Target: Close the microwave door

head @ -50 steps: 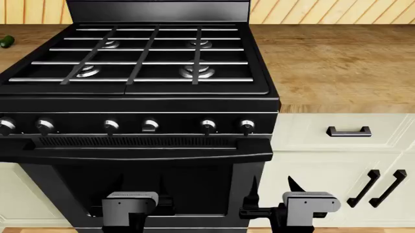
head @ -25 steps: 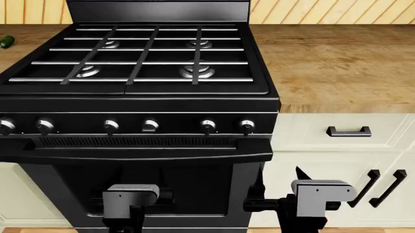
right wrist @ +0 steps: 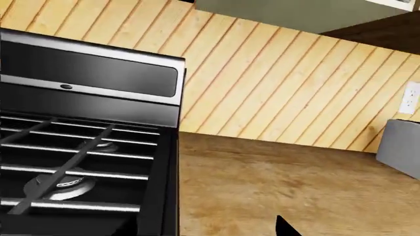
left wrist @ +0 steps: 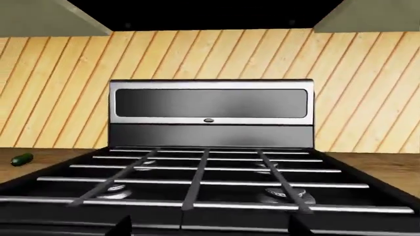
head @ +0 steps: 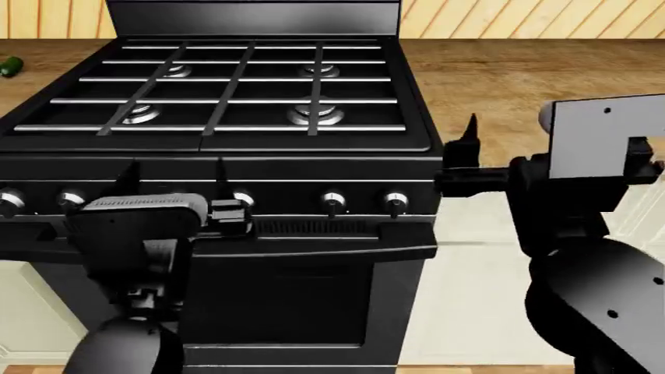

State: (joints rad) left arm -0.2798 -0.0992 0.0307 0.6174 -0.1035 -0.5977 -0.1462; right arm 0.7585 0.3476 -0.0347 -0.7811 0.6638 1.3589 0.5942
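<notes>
The microwave and its door do not show in the head view or the left wrist view. In the right wrist view a grey slab [right wrist: 400,147] cuts in at the frame's edge on the wooden counter; I cannot tell whether it belongs to the microwave. My left gripper [head: 174,175] is open in front of the stove's knob panel, its two tips apart and nothing between them. My right gripper [head: 515,156] is open at counter height just right of the stove. Only one of its fingertips [head: 471,128] shows there, the other hidden behind the wrist camera block.
A black gas stove [head: 223,86] with grates fills the middle, its oven door [head: 280,304] below. Wooden counter [head: 530,86] runs to the right, over cream cabinets. A green cucumber [head: 11,66] lies on the counter left of the stove. Upper cabinets [left wrist: 46,17] hang above.
Both arms have risen from low in front of the oven door to stove-top height. The right arm also moved right, beyond the stove's edge.
</notes>
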